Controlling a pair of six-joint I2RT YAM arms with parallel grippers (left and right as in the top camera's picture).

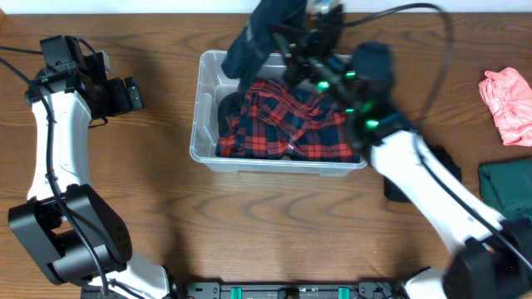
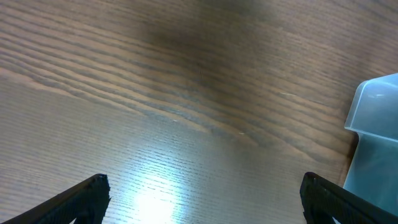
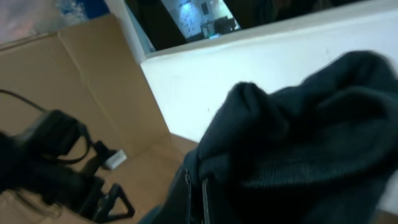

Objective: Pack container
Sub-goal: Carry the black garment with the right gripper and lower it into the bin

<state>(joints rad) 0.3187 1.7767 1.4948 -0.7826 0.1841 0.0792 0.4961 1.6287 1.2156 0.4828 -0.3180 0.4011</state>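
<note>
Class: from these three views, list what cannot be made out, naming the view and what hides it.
Right wrist view: the fingers of the right gripper, buried in the dark garment it holds.
Overhead: the floor of the container, covered by the plaid shirt.
Overhead: the green item, cut off by the right edge.
Left wrist view: most of the container, beyond the right edge; only a corner shows.

No text, label, brand, number or sign is legible in any view.
</note>
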